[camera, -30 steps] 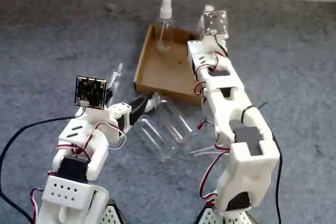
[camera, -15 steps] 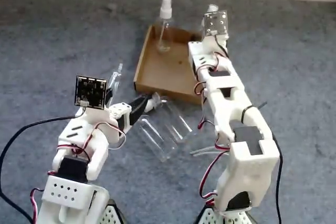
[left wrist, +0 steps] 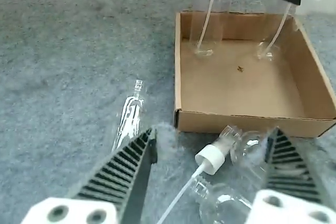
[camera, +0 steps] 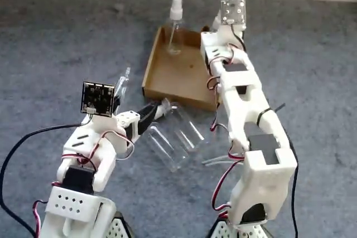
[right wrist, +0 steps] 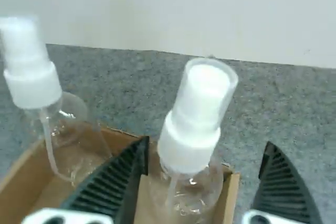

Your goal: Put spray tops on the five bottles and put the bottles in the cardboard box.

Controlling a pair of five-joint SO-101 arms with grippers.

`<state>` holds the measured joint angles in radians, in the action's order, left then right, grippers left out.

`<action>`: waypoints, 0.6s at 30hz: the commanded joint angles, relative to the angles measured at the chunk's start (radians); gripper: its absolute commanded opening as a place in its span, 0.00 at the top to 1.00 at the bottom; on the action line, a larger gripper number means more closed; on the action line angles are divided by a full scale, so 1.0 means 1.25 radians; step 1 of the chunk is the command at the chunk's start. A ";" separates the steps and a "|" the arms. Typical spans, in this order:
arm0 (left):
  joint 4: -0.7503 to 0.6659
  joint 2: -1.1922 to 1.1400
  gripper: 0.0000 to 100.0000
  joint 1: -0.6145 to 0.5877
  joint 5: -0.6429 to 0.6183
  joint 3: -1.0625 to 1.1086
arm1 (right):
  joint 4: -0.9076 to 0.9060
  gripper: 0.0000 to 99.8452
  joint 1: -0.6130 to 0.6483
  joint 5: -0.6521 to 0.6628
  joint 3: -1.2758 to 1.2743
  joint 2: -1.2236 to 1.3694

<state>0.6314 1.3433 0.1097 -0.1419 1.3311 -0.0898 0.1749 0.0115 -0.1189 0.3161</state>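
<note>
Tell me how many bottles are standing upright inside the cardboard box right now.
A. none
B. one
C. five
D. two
D: two bottles with spray tops stand upright inside the cardboard box, the first bottle and the second bottle, which stands just ahead of the open right gripper.

Bright, soft, even light; faint shadows on carpet (camera: 56, 43), glints on bottles (camera: 173, 140).

2 capped bottles (right wrist: 194, 124) upright in cardboard box (left wrist: 247, 85)
</note>
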 commanded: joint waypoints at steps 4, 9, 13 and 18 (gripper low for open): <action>-0.014 0.010 0.73 -0.008 -0.001 -0.006 | -0.013 0.73 -0.004 -0.005 0.062 -0.014; -0.014 0.010 0.73 -0.008 -0.001 -0.006 | -0.075 0.73 -0.006 -0.007 0.131 -0.014; -0.014 0.010 0.73 -0.008 -0.001 -0.007 | -0.181 0.73 -0.006 -0.009 0.251 -0.013; -0.014 0.010 0.73 -0.009 -0.001 -0.007 | -0.375 0.73 -0.006 -0.009 0.435 -0.013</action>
<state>0.6314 1.3433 0.1097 -0.1419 1.3311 -0.4273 0.1749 0.0115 0.2509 0.3161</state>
